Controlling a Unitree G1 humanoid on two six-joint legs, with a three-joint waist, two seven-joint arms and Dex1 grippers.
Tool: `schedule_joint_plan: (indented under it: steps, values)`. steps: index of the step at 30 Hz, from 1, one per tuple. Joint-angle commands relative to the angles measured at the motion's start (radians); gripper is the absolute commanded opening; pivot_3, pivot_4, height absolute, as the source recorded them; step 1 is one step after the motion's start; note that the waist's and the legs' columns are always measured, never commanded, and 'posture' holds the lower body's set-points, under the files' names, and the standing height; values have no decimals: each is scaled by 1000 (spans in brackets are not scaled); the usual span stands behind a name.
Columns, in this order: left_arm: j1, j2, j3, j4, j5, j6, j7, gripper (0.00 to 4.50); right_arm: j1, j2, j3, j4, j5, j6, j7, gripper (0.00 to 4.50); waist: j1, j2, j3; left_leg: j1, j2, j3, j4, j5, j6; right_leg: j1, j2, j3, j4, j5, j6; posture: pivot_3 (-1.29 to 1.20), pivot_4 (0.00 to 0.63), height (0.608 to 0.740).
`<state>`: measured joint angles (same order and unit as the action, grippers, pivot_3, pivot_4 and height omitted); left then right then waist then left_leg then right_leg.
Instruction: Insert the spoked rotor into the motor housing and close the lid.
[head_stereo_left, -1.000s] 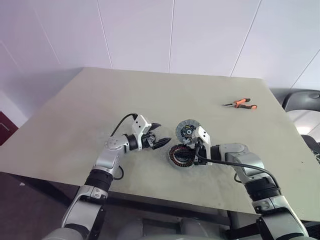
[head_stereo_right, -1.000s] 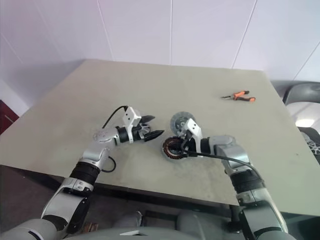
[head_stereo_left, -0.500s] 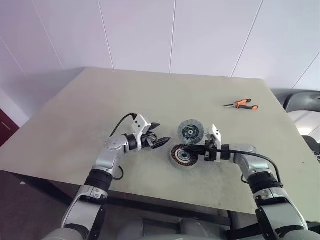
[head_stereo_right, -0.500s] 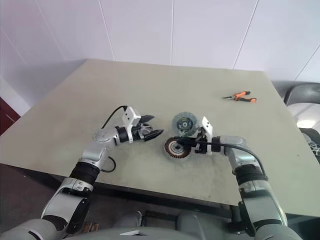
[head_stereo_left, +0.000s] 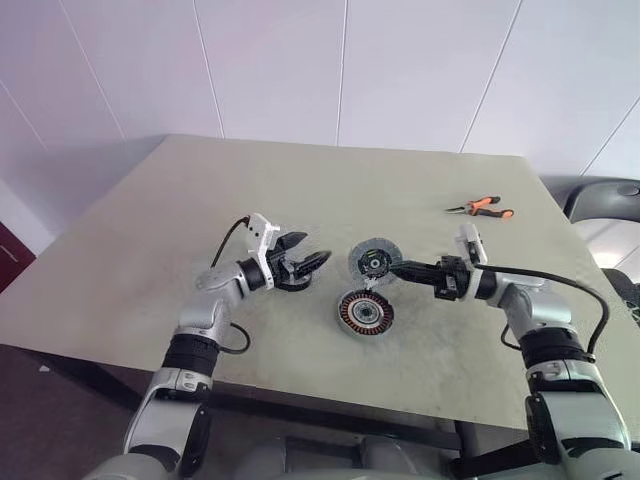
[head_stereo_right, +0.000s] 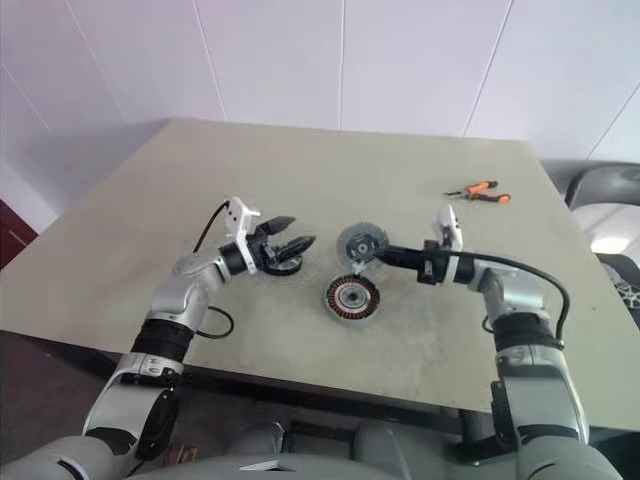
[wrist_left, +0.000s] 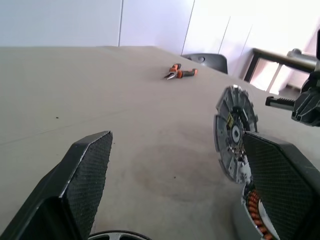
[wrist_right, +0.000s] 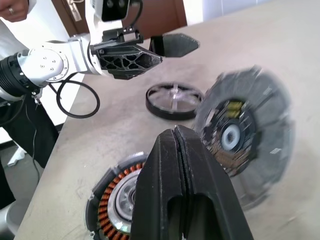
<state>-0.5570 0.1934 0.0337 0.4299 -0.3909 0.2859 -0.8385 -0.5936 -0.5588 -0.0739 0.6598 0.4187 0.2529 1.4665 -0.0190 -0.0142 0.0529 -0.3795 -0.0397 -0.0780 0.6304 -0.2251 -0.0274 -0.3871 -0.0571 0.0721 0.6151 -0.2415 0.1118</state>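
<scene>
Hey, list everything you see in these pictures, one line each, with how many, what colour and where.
table: one, grey-green, carries everything below
lid: one, silver-grey with a dark hub, tilted up on edge at the right gripper's tips; grip unclear
motor housing: one, silver-grey with copper windings, flat on the table in front of the lid
spoked rotor: one, black ring, flat on the table under the left gripper
pliers: one pair, orange handles, far right of the table
chair: one, dark, beyond the table's right edge
person's hand: one, behind the left arm
left gripper: black fingers, open, above the rotor
right gripper: black fingers, shut, beside the lid
</scene>
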Motion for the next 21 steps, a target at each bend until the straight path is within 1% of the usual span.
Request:
schedule_joint_plan:
  steps: [1, 6, 9, 12, 15, 16, 18, 21]
  values:
    - [-57, 0, 90, 29, -96, 112, 30, 4388, -58, -29, -54, 50, 15, -34, 6, 27, 0, 0, 0, 0, 0, 0, 0, 0, 0, 0, 0, 0, 0, 0, 0, 0, 0, 740]
    - [-78, -7, 160, 102, -164, 230, 41, 4388, -105, -61, -68, 148, -4, -65, 45, 27, -3, 0, 0, 0, 0, 0, 0, 0, 0, 0, 0, 0, 0, 0, 0, 0, 0, 740]
    - [-83, -26, 218, 104, -243, 319, 50, 4388, -129, -72, -62, 206, -21, -91, 67, 27, -3, 0, 0, -1, 0, 0, 0, 0, 0, -1, 0, 0, 0, 0, 0, 0, 0, 740]
    - [-82, -41, 254, 75, -304, 400, 66, 4388, -120, -54, -51, 116, -14, -42, 49, 27, -3, 0, 0, -1, 0, 0, -1, 0, 0, -1, 0, 0, 0, 0, 0, 0, 0, 740]
    - [-88, -61, 297, 27, -372, 434, 82, 4388, -117, -51, -49, 90, -16, -23, 42, 27, -4, 0, 0, -1, 0, 0, 0, 0, 0, -1, 0, 0, 0, 0, 0, 0, 0, 740]
    - [-99, -65, 330, 11, -403, 449, 117, 4388, -115, -51, -50, 87, -18, -20, 41, 27, -4, 0, 0, -1, 0, 0, 0, 0, 0, -1, 0, 0, 0, 0, 0, 0, 0, 740]
    - [-126, -52, 378, 14, -439, 469, 168, 4388, -112, -53, -51, 81, -19, -16, 40, 27, -3, -1, 1, -1, 0, 0, 0, 0, 0, -1, 0, 0, 0, 0, 0, 0, 0, 740]
    - [-154, -23, 407, 47, -452, 479, 190, 4388, -112, -56, -52, 82, -21, -15, 40, 27, -6, 0, 1, -1, 0, 0, 0, 0, 0, -1, 0, 0, 0, 0, 0, 0, 0, 740]
